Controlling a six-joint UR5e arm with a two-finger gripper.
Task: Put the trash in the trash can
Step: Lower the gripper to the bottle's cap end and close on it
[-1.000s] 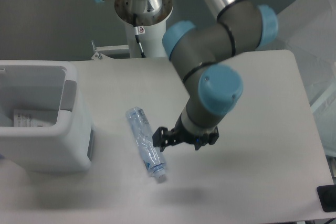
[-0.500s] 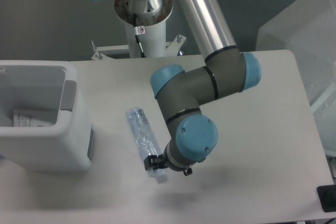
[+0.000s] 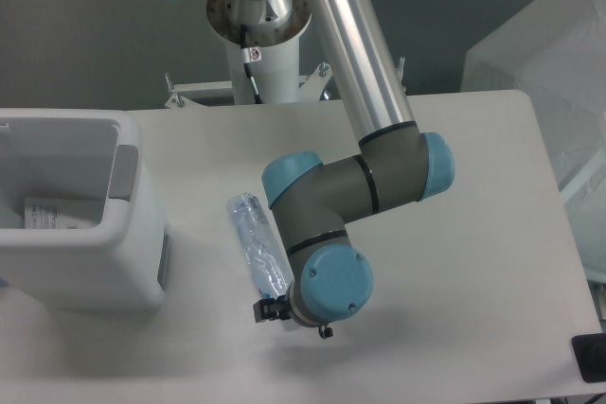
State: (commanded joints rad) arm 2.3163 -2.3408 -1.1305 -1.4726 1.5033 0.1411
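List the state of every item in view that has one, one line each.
Clear bluish plastic bottle: lying flat on the table, its cap end hidden by the wrist.
Flat white packet with a label: inside the bin.
White rectangular plastic bin: upright, open-topped, holding the packet.
End effector: low at the bottle's near end, mostly hidden; open or shut cannot be told.

The bottle (image 3: 258,245) is clear, bluish, crinkled plastic with glints on its creases. The trash can (image 3: 85,262) looks like smooth white plastic with a matt grey panel. The packet (image 3: 57,213) inside seems papery white. The table (image 3: 473,234) is matt and pale; the arm (image 3: 355,54) shows polished metal tube and glossy blue caps.
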